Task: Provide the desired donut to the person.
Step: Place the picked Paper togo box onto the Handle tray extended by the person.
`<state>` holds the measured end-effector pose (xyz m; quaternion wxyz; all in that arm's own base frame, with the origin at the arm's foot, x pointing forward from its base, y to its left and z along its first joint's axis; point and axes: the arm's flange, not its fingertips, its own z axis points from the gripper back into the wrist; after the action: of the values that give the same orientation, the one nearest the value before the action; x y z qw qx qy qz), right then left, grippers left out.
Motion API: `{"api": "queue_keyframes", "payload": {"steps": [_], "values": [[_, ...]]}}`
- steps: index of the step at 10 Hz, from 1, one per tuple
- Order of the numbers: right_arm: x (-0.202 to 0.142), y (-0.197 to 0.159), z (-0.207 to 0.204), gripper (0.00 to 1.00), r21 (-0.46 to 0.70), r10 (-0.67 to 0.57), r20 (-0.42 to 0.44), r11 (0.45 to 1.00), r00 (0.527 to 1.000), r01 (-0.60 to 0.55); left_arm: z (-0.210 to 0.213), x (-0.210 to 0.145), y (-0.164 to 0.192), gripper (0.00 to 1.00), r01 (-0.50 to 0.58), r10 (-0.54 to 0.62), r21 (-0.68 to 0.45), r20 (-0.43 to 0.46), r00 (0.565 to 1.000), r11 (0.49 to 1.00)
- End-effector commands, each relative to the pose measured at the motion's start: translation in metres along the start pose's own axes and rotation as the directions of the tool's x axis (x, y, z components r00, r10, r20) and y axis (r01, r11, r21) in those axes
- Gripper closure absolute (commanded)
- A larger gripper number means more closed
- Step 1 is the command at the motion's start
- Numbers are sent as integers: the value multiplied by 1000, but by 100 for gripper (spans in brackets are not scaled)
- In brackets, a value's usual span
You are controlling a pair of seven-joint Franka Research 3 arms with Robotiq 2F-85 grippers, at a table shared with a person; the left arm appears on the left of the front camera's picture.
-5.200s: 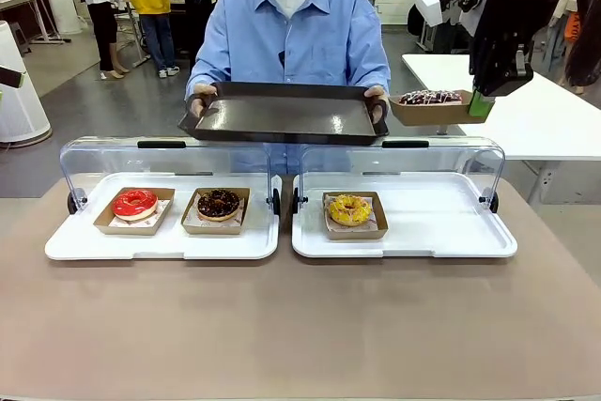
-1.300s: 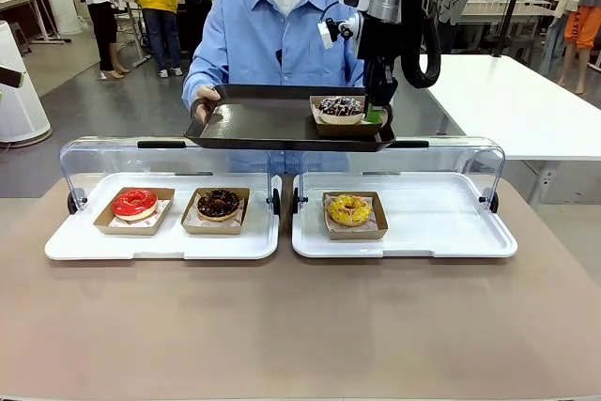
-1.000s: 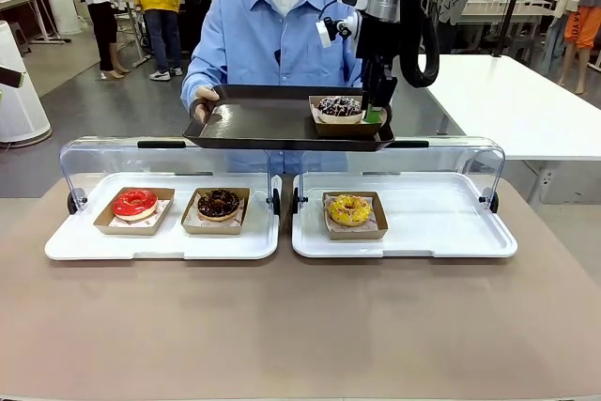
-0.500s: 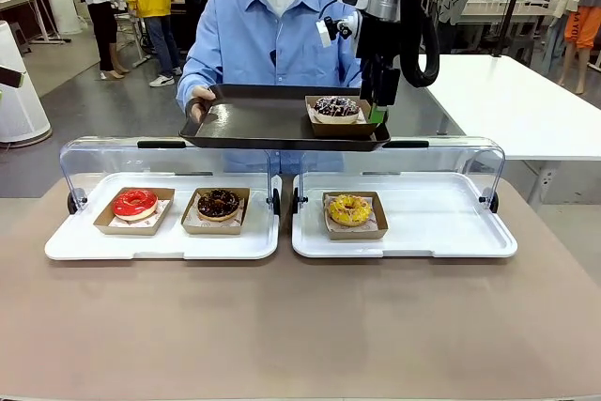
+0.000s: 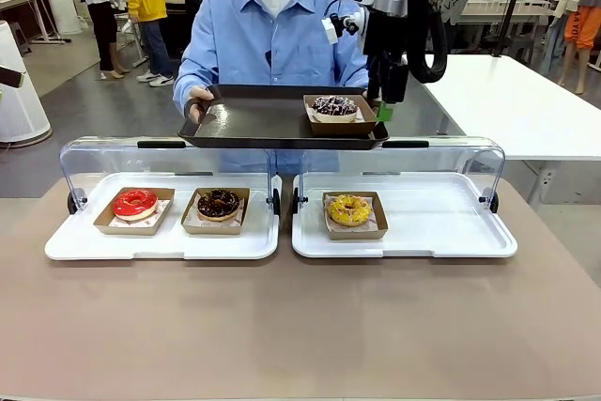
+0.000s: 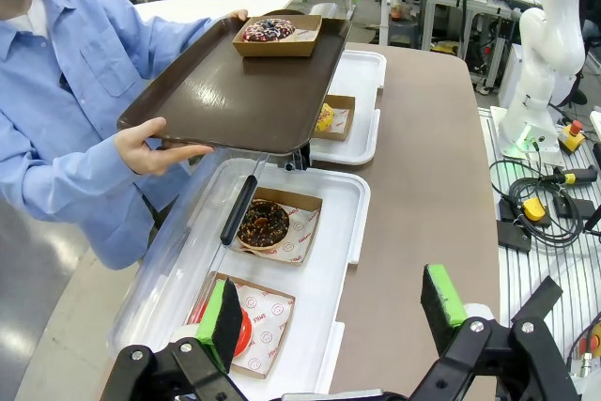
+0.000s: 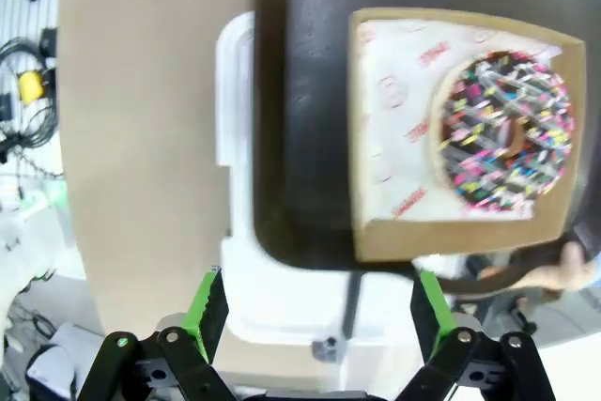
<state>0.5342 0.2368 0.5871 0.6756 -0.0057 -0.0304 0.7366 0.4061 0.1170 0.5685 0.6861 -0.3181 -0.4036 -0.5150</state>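
The person (image 5: 272, 35) in a light-blue shirt holds a dark brown tray (image 5: 254, 119) in both hands at the far side. A chocolate donut with coloured sprinkles (image 5: 333, 105) sits in its cardboard box at the tray's right end. My right gripper (image 5: 383, 108) hangs open just right of the box, apart from it. In the right wrist view the sprinkled donut (image 7: 507, 133) lies on the tray (image 7: 300, 138) ahead of the open right gripper (image 7: 317, 305). My left gripper (image 6: 333, 312) is open and holds nothing, over the table's left end.
Two white trays (image 5: 254, 241) with raised clear lids stand mid-table. The left one holds a red donut (image 5: 134, 203) and a chocolate donut (image 5: 218, 203), the right one a yellow donut (image 5: 349, 209). A white table (image 5: 526, 110) stands at the back right.
My right gripper has opened and let go of the donut box, which now rests on the tray. The gripper has moved down and to the left.
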Motion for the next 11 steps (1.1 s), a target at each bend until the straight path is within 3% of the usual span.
{"api": "queue_keyframes", "payload": {"steps": [1,5,9,11], "values": [[-38,54,14,0,17,25,-92,1000,995,-24,1,1,0,0,3,-3,3,1,1000,1000],[-143,130,12,0,-20,-66,-8,998,998,66,1,1,0,0,3,-3,3,1,1000,1000],[-176,147,-16,0,-5,-112,64,994,992,112,1,1,0,0,3,-3,3,1,1000,1000],[-179,146,-8,0,9,-125,18,992,992,125,1,1,0,0,3,-3,3,1,1000,1000]]}}
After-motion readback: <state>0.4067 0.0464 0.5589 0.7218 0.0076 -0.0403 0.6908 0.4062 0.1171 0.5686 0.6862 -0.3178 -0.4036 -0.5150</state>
